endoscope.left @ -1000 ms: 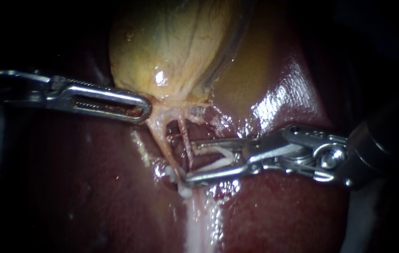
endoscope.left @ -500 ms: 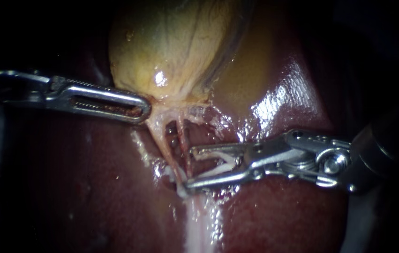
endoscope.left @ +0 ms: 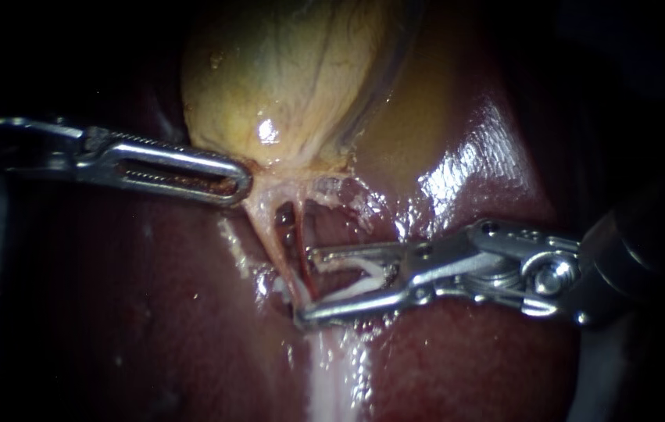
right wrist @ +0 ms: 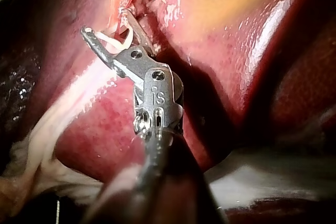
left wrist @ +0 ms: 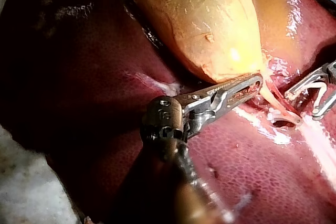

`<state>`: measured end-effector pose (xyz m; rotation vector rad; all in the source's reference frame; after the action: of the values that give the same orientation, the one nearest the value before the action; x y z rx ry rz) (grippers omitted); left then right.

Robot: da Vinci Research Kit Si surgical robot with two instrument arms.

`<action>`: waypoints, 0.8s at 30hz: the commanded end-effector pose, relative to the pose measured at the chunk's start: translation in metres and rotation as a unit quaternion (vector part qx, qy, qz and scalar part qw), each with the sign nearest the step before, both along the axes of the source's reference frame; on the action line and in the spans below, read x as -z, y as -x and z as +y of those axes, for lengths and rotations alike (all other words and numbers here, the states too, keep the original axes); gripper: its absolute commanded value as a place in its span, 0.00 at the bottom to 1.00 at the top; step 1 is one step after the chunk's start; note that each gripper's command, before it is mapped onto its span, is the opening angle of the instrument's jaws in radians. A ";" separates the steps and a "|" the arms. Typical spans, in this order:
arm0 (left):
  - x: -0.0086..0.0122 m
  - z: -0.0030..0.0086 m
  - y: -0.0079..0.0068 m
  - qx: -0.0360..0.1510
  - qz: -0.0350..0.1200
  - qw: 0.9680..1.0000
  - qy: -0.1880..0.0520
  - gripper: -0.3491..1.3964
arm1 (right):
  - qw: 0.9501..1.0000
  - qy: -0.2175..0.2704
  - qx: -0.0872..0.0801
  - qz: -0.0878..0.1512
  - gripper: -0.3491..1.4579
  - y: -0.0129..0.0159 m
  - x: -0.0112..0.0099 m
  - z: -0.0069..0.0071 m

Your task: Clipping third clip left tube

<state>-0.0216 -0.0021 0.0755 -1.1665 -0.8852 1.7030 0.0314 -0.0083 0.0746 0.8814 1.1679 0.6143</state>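
Dark red liver [endoscope.left: 465, 352] under everything. Yellow gallbladder [endoscope.left: 285, 70] above. Left instrument [endoscope.left: 230, 182] jaws clenched on gallbladder's bottom end. Right instrument [endoscope.left: 305, 285] jaws spread wide, holding clip [endoscope.left: 375, 271] between them. Left tube [endoscope.left: 273, 238] just past jaw tips.

Fig. Surroundings. Endoscope view: periphery [endoscope.left: 645, 47] black and unlit; illumination central only. L wrist view: pale grey-white underlay [left wrist: 23, 182] outside the lit field, poss. cloth (texture unclear). R wrist view: similar pale surface [right wrist: 273, 179], dimmer, partly in shadow. Light hard, w/ specular glare.
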 end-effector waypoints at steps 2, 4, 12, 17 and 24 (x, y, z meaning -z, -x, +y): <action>0.0000 0.0000 0.0000 0.000 0.000 1.000 0.000 0.00 | 1.000 0.000 -0.001 0.000 0.47 -0.0001 -0.0001 0.0000; 0.0000 0.0000 0.0000 0.000 0.000 1.000 0.000 0.00 | 1.000 0.000 -0.001 0.000 0.47 -0.0002 0.0000 0.0000; 0.0001 0.0000 0.0000 0.000 0.000 1.000 0.000 0.00 | 1.000 -0.003 0.000 0.000 0.47 0.0004 0.0007 0.0005; 0.0001 0.0000 0.0000 0.000 0.000 1.000 0.000 0.00 | 1.000 -0.006 0.001 0.001 0.47 0.0010 0.0013 0.0011; 0.0001 0.0000 0.0000 0.000 0.000 1.000 0.000 0.00 | 1.000 -0.006 0.001 0.002 0.47 0.0008 0.0016 0.0009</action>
<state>-0.0216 -0.0021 0.0755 -1.1661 -0.8854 1.7034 0.0306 -0.0074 0.0730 0.8949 1.1671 0.6184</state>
